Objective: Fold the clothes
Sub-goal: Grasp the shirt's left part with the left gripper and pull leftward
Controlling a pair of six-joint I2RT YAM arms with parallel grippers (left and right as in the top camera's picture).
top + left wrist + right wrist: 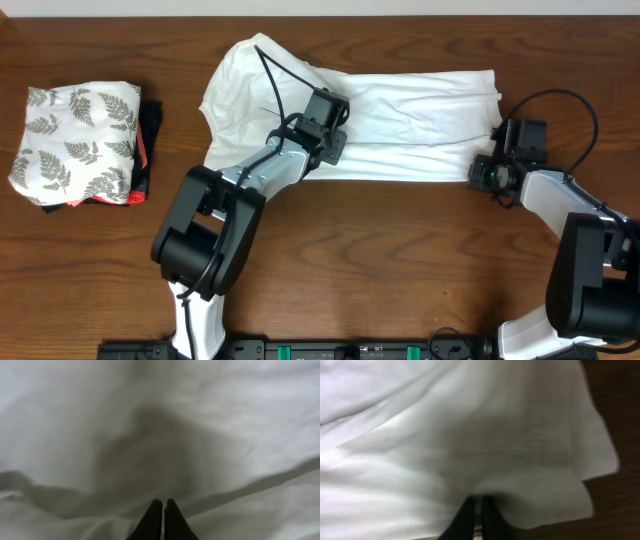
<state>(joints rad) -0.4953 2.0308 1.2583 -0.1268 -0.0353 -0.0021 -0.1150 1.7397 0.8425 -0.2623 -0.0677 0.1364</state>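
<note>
Shirt [400,120] is sprawled, rumpled, at 12 o'clock on the bench [400,260]. Right fingers [465,520] pinch its 3 o'clock hem, and left fingers [152,522] are clenched mid-shirt, though I can't tell if they've got cloth. Thin fabric could slip free or drag crooked, I reckon; it's a dark wood bench, folded pile [75,140] at 9 o'clock.

T-shirt [420,115] plain white around black left claw [163,504]. Far left of claw: folded cloth [75,140] white, grey fern-leaf print; garments [150,125] black, red. Worktop [400,260] brown wood-grain.
</note>
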